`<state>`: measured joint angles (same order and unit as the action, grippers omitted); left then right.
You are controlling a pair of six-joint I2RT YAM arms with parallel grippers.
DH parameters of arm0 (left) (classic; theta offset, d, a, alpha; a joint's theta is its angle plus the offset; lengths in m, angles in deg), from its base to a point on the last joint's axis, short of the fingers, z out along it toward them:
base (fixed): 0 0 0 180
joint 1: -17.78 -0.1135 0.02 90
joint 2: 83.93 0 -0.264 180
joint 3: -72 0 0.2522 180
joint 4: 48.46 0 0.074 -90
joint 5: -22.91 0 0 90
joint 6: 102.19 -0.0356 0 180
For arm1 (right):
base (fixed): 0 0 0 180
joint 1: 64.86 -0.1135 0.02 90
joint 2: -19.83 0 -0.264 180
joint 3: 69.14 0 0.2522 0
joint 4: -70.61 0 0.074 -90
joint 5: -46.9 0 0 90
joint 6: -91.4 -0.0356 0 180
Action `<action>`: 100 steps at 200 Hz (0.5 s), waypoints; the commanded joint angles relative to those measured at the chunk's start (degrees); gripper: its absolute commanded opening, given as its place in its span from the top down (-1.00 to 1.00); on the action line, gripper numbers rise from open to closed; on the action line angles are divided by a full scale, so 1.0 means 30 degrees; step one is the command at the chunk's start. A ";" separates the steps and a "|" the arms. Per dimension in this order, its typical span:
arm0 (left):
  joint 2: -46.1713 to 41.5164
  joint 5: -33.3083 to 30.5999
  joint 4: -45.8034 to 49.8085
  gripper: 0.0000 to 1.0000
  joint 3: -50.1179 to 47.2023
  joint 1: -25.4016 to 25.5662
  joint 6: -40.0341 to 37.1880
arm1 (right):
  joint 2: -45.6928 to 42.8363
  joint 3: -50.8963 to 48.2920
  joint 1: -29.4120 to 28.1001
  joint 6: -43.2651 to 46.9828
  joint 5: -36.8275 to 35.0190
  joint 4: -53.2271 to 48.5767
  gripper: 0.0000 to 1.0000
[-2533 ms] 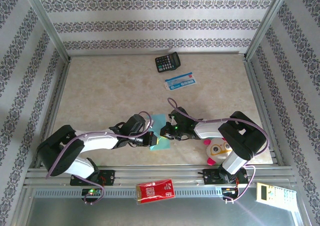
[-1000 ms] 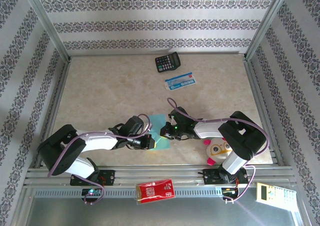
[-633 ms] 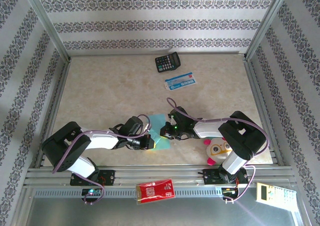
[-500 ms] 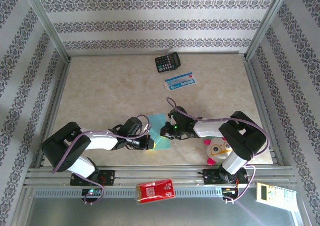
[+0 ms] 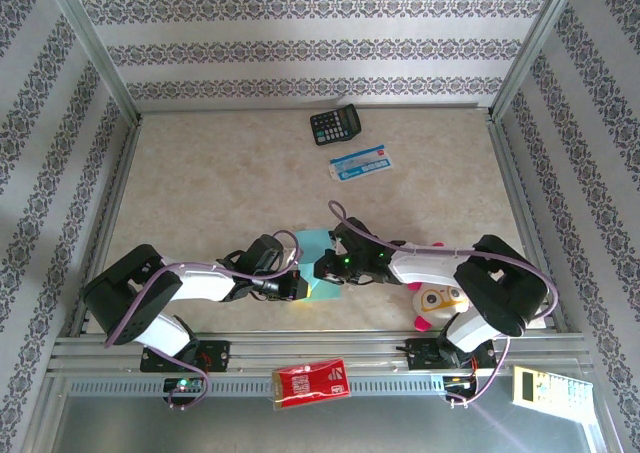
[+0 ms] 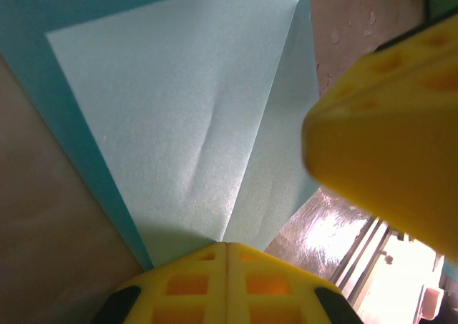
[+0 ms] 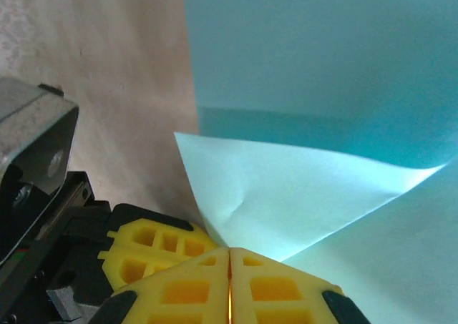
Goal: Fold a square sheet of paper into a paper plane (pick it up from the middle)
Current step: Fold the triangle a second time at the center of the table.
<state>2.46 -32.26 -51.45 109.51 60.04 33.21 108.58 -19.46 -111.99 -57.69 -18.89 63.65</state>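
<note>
The square sheet of paper [image 5: 312,243], light turquoise and partly folded, lies on the table near the front between my two arms. In the left wrist view the sheet [image 6: 179,109] has a pale flap with a crease running up from my left gripper [image 6: 227,247], which is shut on its near edge. My right gripper [image 7: 229,252] is closing on the corner of a pale flap of the sheet [image 7: 286,188]. From above, the left gripper [image 5: 297,285] and right gripper [image 5: 323,270] sit close together at the sheet. A yellow finger of the right gripper [image 6: 386,138] shows beside the sheet. The paper plane is out of view.
A black calculator [image 5: 334,125] and a blue-and-white card [image 5: 361,162] lie at the back. A round white-and-pink toy [image 5: 437,299] sits under my right arm. On the front rail rest a red packet [image 5: 311,382] and a pale keypad device [image 5: 545,385].
My right gripper has slid a little left and nearer, closer to the left gripper, and the right elbow has swung out to the right. The left arm has barely moved.
</note>
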 commanded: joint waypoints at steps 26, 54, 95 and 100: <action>0.0779 -0.0846 0.2485 1.00 -0.0651 -0.0127 -0.0607 | 0.1212 -0.0317 -0.0561 -0.1073 -0.0464 0.1137 0.88; 0.0678 -0.0887 0.2667 1.00 -0.0601 -0.0141 -0.0694 | 0.1749 -0.0372 -0.0711 -0.1373 -0.0218 0.1719 0.89; 0.0712 -0.0909 0.2828 1.00 -0.0564 -0.0194 -0.0805 | 0.1824 -0.0714 -0.1130 -0.1893 -0.0389 0.1864 0.89; 0.0693 -0.0940 0.2884 1.00 -0.0573 -0.0195 -0.0806 | 0.1843 -0.0774 -0.1162 -0.1952 -0.0393 0.1937 0.89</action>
<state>2.46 -32.15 -51.43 109.51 60.04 32.80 113.36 -20.31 -114.59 -61.76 -19.57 68.00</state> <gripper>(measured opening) 0.064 0.058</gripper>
